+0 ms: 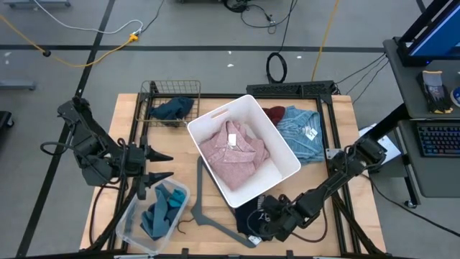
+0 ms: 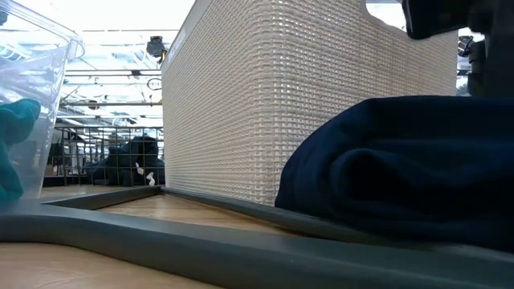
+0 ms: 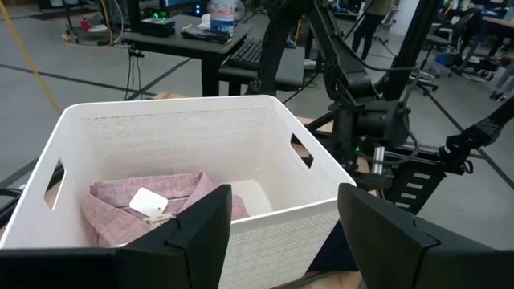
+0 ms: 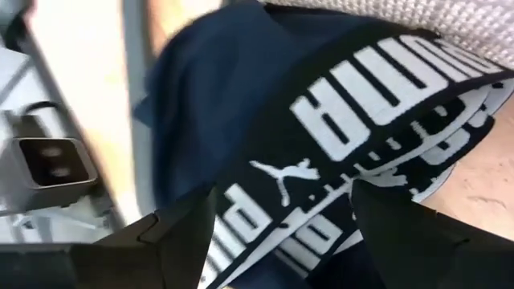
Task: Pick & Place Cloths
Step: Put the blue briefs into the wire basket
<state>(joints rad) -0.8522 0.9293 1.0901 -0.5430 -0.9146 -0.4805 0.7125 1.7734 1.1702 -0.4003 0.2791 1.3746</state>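
A black cloth with white print (image 4: 337,112) lies bunched on the table's near edge, against the white basket (image 1: 284,147); it also shows in the high view (image 1: 251,214) and the low view (image 2: 401,168). My right gripper (image 4: 285,205) stands open over it, slanting down, one finger on each side of the printed fold. My left gripper (image 1: 162,165) waits open at the table's left, facing the basket. A pink shirt (image 1: 233,152) lies in the basket. A teal cloth (image 1: 162,208) fills a clear bin. My right gripper hangs close over the black cloth's printed fold (image 4: 321,160) with its fingers spread. I cannot tell whether the fingers touch the cloth.
A grey hanger (image 1: 208,212) lies between the clear bin (image 1: 129,223) and the black cloth. A navy cloth (image 1: 172,109) sits in a wire basket at the far left. A maroon cloth (image 1: 274,113) and a light-blue shirt (image 1: 298,133) lie right of the white basket.
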